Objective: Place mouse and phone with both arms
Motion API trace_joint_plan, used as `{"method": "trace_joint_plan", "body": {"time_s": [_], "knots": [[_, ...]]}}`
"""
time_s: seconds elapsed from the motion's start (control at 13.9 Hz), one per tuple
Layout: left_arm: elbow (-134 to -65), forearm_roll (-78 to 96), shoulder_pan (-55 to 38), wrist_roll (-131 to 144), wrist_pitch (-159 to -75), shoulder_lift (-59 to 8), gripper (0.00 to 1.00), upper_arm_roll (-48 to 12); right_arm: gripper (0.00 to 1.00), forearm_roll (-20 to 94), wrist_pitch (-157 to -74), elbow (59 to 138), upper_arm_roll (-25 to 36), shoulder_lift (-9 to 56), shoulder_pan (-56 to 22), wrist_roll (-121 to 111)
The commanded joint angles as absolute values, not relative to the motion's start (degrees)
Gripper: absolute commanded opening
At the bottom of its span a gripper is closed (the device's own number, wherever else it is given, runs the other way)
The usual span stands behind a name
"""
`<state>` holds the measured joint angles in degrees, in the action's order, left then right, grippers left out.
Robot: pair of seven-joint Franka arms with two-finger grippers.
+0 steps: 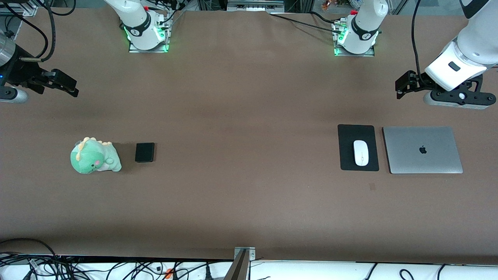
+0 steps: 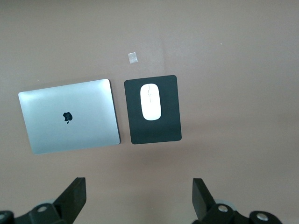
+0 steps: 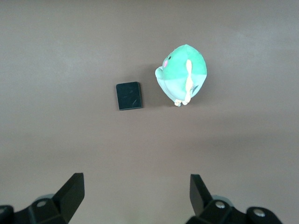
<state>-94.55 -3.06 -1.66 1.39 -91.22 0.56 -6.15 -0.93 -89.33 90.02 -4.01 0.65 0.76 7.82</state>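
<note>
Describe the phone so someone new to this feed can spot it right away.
Look toward the right arm's end of the table for the green plush dinosaur. The phone lies flat beside it, apart from it. It is a small black rounded slab, far smaller than the black mouse pad under the white mouse.

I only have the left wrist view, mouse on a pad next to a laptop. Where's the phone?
Observer: The phone lies toward the right arm's end of the table, beside a green plush dinosaur.
Operator: Is the right pincer on it?
Observer: No. The right pincer hangs open over bare table, with the phone apart from its fingers.
Operator: And where does my left pincer sit overall?
Observer: The left pincer is up over bare table, off the laptop and the mouse, on their side away from the front camera. It holds nothing.
</note>
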Motion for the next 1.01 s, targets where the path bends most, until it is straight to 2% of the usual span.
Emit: {"method": "trace_joint_plan", "body": {"time_s": [0.0, 0.93], "knots": [[-94.31, -2.46, -1.41, 0.26, -90.62, 1.23, 1.00, -6.15, 1.00, -1.67, -89.99, 88.07, -5.27, 2.19, 2.20, 7.47], [-94.22, -2.46, -1.49, 0.26, -90.53, 1.23, 1.00, -6.15, 1.00, -1.67, -92.29, 87.71, -4.92, 2.64, 2.37, 6.94]]}}
